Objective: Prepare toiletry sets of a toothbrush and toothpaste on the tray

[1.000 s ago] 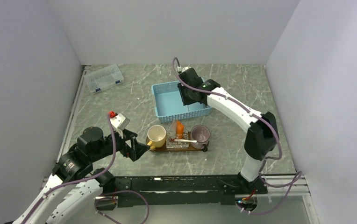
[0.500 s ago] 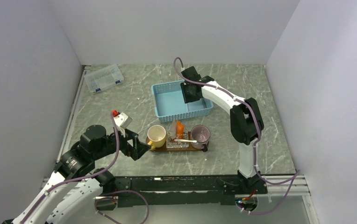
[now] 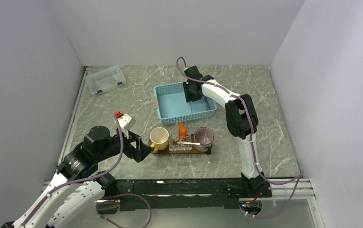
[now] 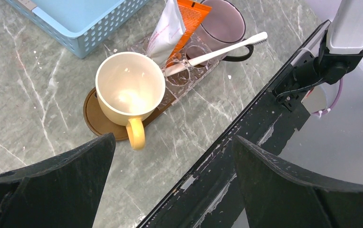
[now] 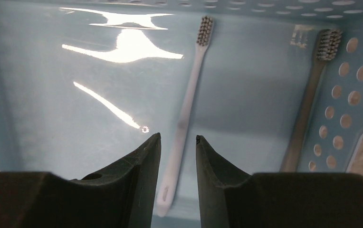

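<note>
The dark brown tray (image 3: pixel 207 151) holds a yellow mug (image 3: pixel 159 137), a clear holder (image 3: pixel 180 146) and a purple mug (image 3: pixel 203 137). An orange and white toothpaste (image 4: pixel 184 23) tube leans in the holder, and a white toothbrush (image 4: pixel 217 49) lies across it. My left gripper (image 4: pixel 174 138) hovers wide open just left of the yellow mug (image 4: pixel 130 90), holding nothing. My right gripper (image 5: pixel 178 137) is down inside the light-blue basket (image 3: pixel 170 103), its jaws a little apart astride the handle of another white toothbrush (image 5: pixel 186 99) lying on the floor. A grey toothbrush (image 5: pixel 310 95) lies to its right.
A clear lidded box (image 3: pixel 105 79) sits at the far left of the table. The basket's perforated walls (image 5: pixel 355 95) close in around my right gripper. The black frame rail (image 4: pixel 246 142) runs along the table's near edge beside my left gripper.
The right arm has folded its elbow inward toward the table's middle while its gripper moved lower into the basket. The left arm has hardly moved.
</note>
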You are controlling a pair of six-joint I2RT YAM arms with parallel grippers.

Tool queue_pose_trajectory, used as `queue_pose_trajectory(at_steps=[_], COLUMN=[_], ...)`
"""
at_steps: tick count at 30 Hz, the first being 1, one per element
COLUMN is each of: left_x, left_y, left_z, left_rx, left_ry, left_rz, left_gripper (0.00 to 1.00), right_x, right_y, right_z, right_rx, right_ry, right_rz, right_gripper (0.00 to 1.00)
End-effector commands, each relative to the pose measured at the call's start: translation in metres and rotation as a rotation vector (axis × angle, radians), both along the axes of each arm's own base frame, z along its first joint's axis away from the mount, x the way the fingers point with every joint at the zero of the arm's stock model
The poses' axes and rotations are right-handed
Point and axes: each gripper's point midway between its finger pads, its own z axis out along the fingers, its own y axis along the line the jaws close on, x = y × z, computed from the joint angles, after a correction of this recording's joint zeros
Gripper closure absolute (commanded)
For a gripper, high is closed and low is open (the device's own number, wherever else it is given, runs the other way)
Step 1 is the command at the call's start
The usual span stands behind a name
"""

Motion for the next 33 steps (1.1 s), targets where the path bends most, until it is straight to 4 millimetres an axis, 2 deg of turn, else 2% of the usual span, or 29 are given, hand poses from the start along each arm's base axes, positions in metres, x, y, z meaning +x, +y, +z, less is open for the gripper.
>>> queue_pose_trajectory(at_steps=[1, 12, 18, 24, 25, 28, 33], left_x=[0.007, 0.007, 0.007, 0.007, 0.007, 0.008, 0.008], left_y=[-0.001, -0.001, -0.001, -0.001, -0.001, -0.001, -0.001], left_z=[0.006, 0.006, 0.007, 0.007, 0.007, 0.007, 0.007], left_rx=[-0.013, -0.014, -0.017, -0.02, -0.019, -0.02, -0.02], left_ry=[-0.028, -0.028, -0.031, -0.031, -0.03, -0.03, -0.031], left_rz=[0.017, 0.017, 0.017, 0.018, 0.017, 0.019, 0.02], left_gripper=[0.01, 0.01, 0.01, 0.01, 0.01, 0.01, 0.01], right_x=[0.02, 0.02, 0.016, 0.013, 0.013, 0.016, 0.022], right_y=[0.007, -0.002, -0.005, -0.009, -0.009, -0.008, -0.003], right_z=[0.003, -0.024, -0.036, -0.042, -0.041, -0.032, 0.01], right_rx=[0.034, -0.021, -0.078, -0.112, -0.116, -0.109, -0.063], right_ry=[-0.037, -0.005, 0.01, 0.02, 0.018, -0.002, -0.077], right_rz=[-0.018, -0.04, -0.036, -0.036, -0.038, -0.038, -0.026], right_gripper=[0.64, 0.67, 0.77, 0.97, 1.0, 1.0, 1.0])
